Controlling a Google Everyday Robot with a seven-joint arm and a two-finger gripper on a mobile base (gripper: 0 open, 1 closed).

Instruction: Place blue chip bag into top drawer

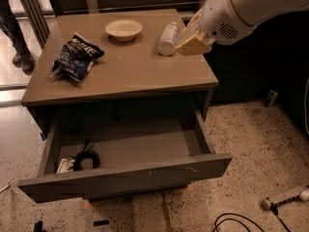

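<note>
The blue chip bag point(75, 57) lies crinkled on the left side of the grey-brown cabinet top point(130, 74). The top drawer point(125, 176) is pulled out wide open below it. My gripper point(193, 40) hangs above the back right part of the cabinet top, just right of a white bottle, at the end of the white arm point(241, 8). It is far to the right of the bag and holds nothing that I can see.
A cream bowl point(123, 29) and a lying white plastic bottle point(168, 38) are at the back of the top. A black cable coil point(86, 158) sits in the drawer's front left corner. A person's leg point(14, 33) stands at far left. Cables and a white tool point(285, 197) lie on the floor.
</note>
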